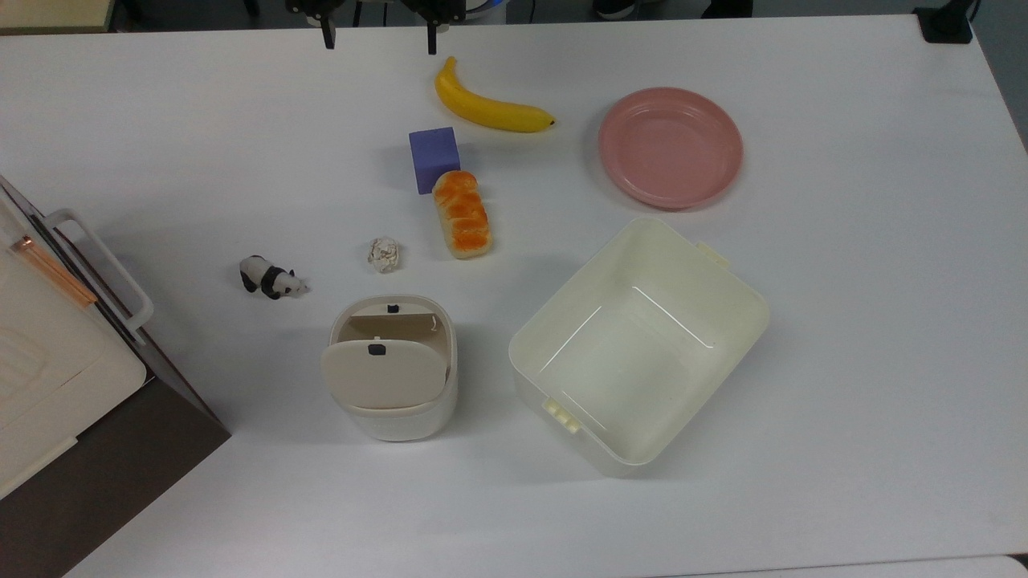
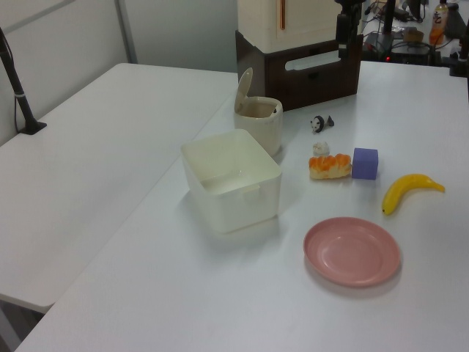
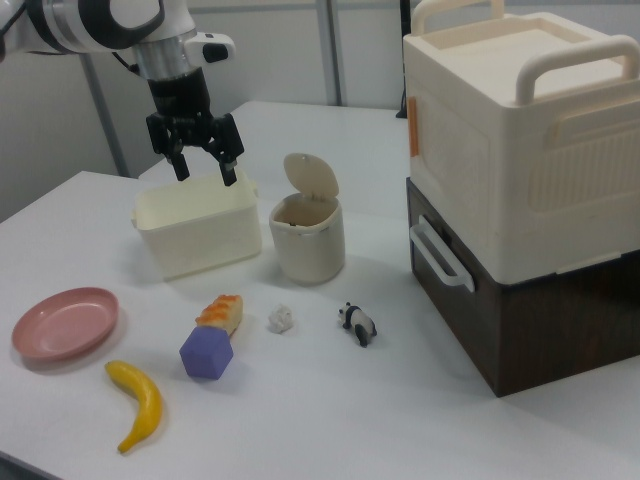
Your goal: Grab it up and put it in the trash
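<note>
**A:** Where does the gripper stand?

**B:** High above the white table, its two fingers spread well apart and holding nothing. In the top view the fingertips poke in at the upper edge, just beside the stem end of a yellow banana.

**A:** And the paper ball?

**B:** The paper ball lies on the bare table, well apart from the gripper and untouched. In the right view it sits low, below and to the right of the fingers, between a bread roll and a panda figurine. A purple block touches the roll's near end in the right view.

**A:** What about the containers?

**B:** The trash bin stands near the paper ball, its flap lid tipped up so the mouth is open. What can be seen of the inside looks bare, though the bottom is hidden. In the right view it stands just right of the gripper and lower.

**A:** The larger one?

**B:** A lidless cream tub sits beside the bin, with nothing inside it in the top view. In the right view the gripper hangs in front of its far rim. A pink plate rests apart from the tub, nothing on it.

**A:** Anything else?

**B:** A cream storage box on a dark brown base stands at the right view's right, far from the gripper; its contents cannot be seen.
</note>
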